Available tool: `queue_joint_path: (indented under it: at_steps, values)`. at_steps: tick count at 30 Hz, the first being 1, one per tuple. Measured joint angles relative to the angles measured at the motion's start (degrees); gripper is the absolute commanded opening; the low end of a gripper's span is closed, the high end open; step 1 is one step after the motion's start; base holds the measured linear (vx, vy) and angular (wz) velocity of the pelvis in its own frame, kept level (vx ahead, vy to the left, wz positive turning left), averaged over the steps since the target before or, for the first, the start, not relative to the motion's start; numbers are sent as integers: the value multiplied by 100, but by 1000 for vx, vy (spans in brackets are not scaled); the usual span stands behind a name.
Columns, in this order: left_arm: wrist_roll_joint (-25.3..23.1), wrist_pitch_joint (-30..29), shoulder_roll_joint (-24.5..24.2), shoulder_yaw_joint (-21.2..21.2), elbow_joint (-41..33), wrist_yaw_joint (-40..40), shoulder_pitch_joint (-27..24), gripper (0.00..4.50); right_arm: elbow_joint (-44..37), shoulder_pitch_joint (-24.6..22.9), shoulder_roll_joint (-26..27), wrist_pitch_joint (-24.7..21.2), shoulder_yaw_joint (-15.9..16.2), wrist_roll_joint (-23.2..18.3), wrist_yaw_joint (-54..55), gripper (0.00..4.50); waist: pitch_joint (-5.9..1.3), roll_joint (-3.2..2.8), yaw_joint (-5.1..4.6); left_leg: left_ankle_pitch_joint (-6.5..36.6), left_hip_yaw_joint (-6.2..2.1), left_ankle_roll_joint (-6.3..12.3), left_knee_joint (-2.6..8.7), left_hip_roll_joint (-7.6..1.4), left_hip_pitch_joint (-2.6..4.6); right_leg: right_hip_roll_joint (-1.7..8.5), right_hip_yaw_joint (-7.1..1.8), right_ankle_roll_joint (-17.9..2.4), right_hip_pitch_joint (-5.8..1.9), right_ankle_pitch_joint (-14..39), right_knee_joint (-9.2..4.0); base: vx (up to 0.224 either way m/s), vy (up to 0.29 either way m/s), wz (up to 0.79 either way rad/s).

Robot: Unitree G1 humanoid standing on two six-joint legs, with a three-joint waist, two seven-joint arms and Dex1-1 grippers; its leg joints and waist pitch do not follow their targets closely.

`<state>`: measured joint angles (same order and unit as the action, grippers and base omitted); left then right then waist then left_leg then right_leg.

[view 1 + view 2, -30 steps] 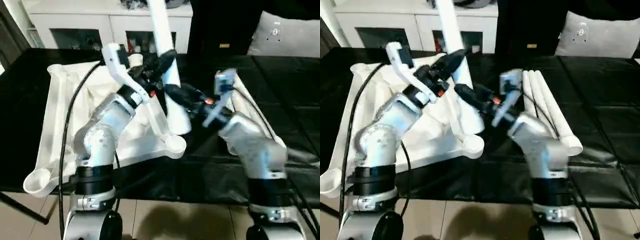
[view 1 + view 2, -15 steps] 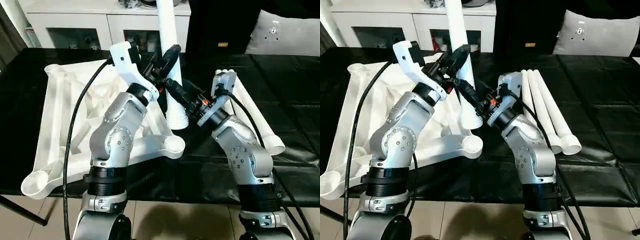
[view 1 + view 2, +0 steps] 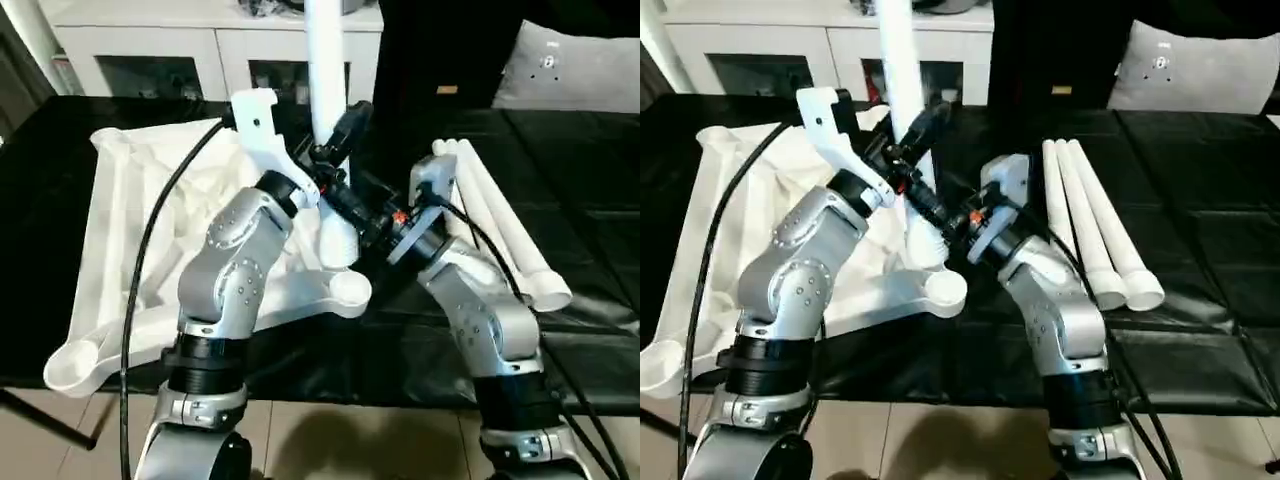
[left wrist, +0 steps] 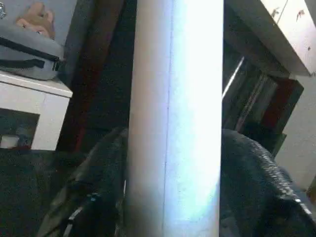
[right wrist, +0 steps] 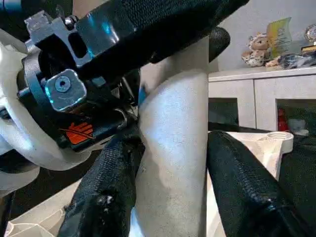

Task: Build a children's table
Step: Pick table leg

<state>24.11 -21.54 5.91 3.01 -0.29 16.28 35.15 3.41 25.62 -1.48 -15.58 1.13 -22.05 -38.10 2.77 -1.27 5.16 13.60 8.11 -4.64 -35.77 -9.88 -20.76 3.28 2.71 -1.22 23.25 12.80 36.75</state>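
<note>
White leg [image 3: 325,80] upright betw. both claws' fingers [image 5: 111,197].

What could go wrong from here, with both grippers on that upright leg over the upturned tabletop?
1. The leg stands tall above both grippers; the left gripper is closed around it, but it may tip or slide.
2. Its lower end sits beside the near corner socket, not in it; pushing down now could jam it on the tabletop ribs.
3. The right gripper is crowded under the left one; they may collide.
</note>
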Motion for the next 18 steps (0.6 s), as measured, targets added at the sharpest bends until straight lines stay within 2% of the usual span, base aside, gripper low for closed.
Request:
queue_joint_path:
  at_steps: [3,6,11,15,16,17,18]
  values:
    - [83,26,28,19,0,-46,-1,258,1,0,3,12,3,2,1,178,0,0,-3,0,0,0,0,0,0,0,0,0,0,0,1,0,0,0]
    - [90,43,38,56,0,-58,-1,217,11,0,4,21,24,13,2,178,0,0,-12,0,0,0,0,-1,1,0,1,0,0,0,1,0,0,0]
    - [100,56,64,145,6,-103,-1,190,17,-2,3,85,53,22,12,178,0,0,-7,0,0,0,0,-1,1,0,2,0,0,0,1,0,0,0]
    - [107,56,78,171,17,-162,-1,185,17,-1,3,130,99,88,77,178,0,-1,-6,0,0,0,0,-1,0,0,2,0,0,0,1,0,0,0]
    - [109,56,76,175,27,-163,-1,184,17,-1,2,132,107,128,93,213,1,-2,-7,0,0,0,0,-1,0,0,2,0,0,0,1,0,0,0]
    - [116,61,75,179,47,-164,-1,184,17,-1,1,132,115,149,113,213,1,-2,-8,0,0,0,0,-1,0,0,2,0,0,0,1,0,0,0]
    - [128,62,55,187,80,-164,-1,184,17,-1,-24,112,118,148,132,234,1,-2,-8,0,0,0,0,-1,1,0,2,0,0,0,1,0,0,0]
